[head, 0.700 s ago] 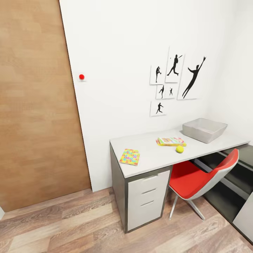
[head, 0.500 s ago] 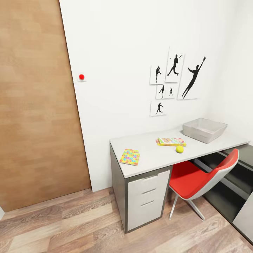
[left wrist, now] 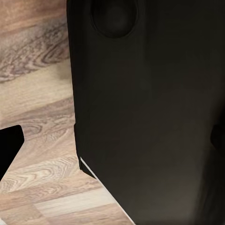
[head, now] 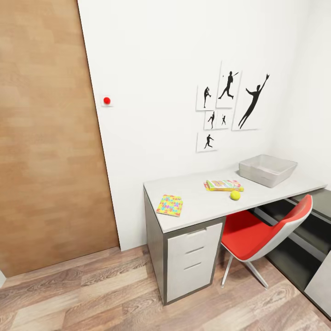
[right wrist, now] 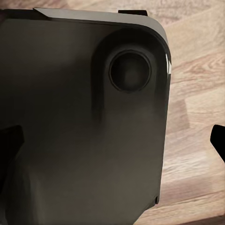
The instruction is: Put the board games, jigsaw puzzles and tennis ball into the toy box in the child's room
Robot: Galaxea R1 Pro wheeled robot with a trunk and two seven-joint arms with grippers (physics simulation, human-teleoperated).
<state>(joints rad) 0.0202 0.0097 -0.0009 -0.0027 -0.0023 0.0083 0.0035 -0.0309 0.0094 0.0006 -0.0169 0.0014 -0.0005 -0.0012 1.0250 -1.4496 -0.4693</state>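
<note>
Head view: the white table (head: 202,204) stands against the wall. The grey toy box (head: 267,170) sits at its far right end. A jigsaw puzzle (head: 169,205) lies near the front left edge. A stack of flat boxes (head: 224,185) and the tennis ball (head: 235,195) sit mid-table. A red chair (head: 262,232) blocks the knee space. Both wrist views face dark robot body over wood floor (left wrist: 37,140); whether the fingers are spread cannot be told.
</note>
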